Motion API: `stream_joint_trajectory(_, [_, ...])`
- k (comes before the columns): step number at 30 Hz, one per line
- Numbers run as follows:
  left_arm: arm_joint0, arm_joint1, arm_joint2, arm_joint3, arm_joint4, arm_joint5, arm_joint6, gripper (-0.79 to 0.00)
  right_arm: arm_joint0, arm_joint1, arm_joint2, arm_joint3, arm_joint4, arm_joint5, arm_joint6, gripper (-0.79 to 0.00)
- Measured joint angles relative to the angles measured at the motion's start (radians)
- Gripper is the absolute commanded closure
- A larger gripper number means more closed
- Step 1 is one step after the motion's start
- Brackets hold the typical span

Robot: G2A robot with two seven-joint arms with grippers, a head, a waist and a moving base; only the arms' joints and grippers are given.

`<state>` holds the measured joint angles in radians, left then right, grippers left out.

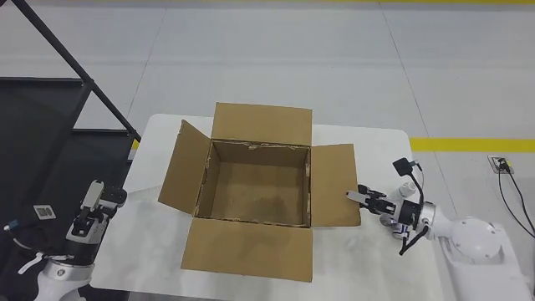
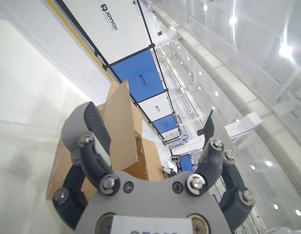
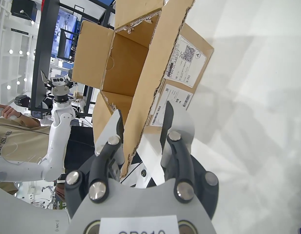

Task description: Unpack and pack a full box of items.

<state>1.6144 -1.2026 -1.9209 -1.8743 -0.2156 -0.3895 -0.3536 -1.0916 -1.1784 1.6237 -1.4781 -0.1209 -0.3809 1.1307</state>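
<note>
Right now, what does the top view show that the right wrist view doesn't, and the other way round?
Top view: the whole box with all four flaps spread, nothing inside, and a yellow floor stripe. Right wrist view: printed labels on the box's outer wall, and its side flap standing between the open fingers of the right end effector. Both: the open cardboard box and the left arm.

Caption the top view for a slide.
Empty open cardboard box on a white table; right tool at its side flap.
</note>
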Motion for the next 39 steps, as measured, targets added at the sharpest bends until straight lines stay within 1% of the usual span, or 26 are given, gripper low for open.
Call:
stream_joint_trajectory(6, [0.001, 0.0, 0.0, 0.001, -0.004, 0.004, 0.0, -0.785, 0.003, 0.009, -0.016, -0.002, 0.006, 0.009, -0.011, -0.345])
stream_joint_trajectory(8, [0.001, 0.0, 0.0, 0.001, -0.004, 0.004, 0.0, -0.785, 0.008, 0.011, -0.027, 0.0, 0.004, 0.009, -0.014, -0.332])
stream_joint_trajectory(11, [0.002, 0.0, -0.001, 0.001, -0.007, 0.002, 0.002, -0.785, 0.017, 0.014, -0.042, 0.007, 0.001, 0.012, -0.025, -0.274])
stream_joint_trajectory(13, [0.002, 0.0, -0.002, 0.0, -0.009, 0.001, 0.003, -0.785, 0.023, 0.016, -0.05, 0.012, 0.001, 0.013, -0.029, -0.259])
stream_joint_trajectory(15, [0.003, 0.0, -0.004, 0.002, -0.011, 0.0, 0.004, -0.785, 0.03, 0.018, -0.06, 0.018, 0.004, 0.014, -0.032, -0.268])
stream_joint_trajectory(18, [0.0, 0.0, -0.006, 0.005, -0.014, 0.004, 0.007, -0.785, 0.037, 0.021, -0.072, 0.023, 0.006, 0.017, -0.036, -0.256])
stream_joint_trajectory(19, [-0.001, 0.0, -0.006, 0.005, -0.014, 0.004, 0.008, -0.785, 0.039, 0.022, -0.075, 0.025, 0.007, 0.017, -0.038, -0.206])
stream_joint_trajectory(21, [-0.001, 0.0, -0.006, 0.006, -0.014, 0.003, 0.008, -0.785, 0.045, 0.024, -0.083, 0.029, 0.009, 0.019, -0.039, -0.166])
stream_joint_trajectory(24, [-0.002, 0.0, -0.006, 0.007, -0.016, 0.003, 0.01, -0.785, 0.052, 0.027, -0.095, 0.033, 0.01, 0.021, -0.042, -0.169])
stream_joint_trajectory(26, [-0.004, 0.0, -0.005, 0.009, -0.016, 0.005, 0.009, -0.785, 0.057, 0.029, -0.104, 0.036, 0.009, 0.025, -0.042, -0.132])
stream_joint_trajectory(29, [-0.005, 0.0, -0.005, 0.011, -0.016, 0.005, 0.008, -0.785, 0.062, 0.032, -0.114, 0.039, 0.009, 0.03, -0.046, -0.132])
stream_joint_trajectory(31, [-0.006, 0.0, -0.004, 0.012, -0.018, 0.005, 0.007, -0.785, 0.064, 0.034, -0.12, 0.038, 0.009, 0.033, -0.048, -0.117])
stream_joint_trajectory(32, [-0.007, 0.001, -0.004, 0.013, -0.019, 0.005, 0.006, -0.785, 0.065, 0.035, -0.124, 0.037, 0.009, 0.034, -0.05, -0.105])
stream_joint_trajectory(33, [-0.008, 0.001, -0.004, 0.014, -0.019, 0.005, 0.005, -0.785, 0.066, 0.036, -0.128, 0.037, 0.01, 0.035, -0.052, -0.071])
stream_joint_trajectory(37, [-0.009, 0.001, -0.004, 0.016, -0.019, 0.004, 0.004, -0.785, 0.071, 0.039, -0.145, 0.037, 0.009, 0.039, -0.061, -0.015])
stream_joint_trajectory(39, [-0.009, 0.001, -0.004, 0.017, -0.019, 0.003, 0.003, -0.785, 0.074, 0.04, -0.154, 0.038, 0.01, 0.037, -0.065, -0.034])
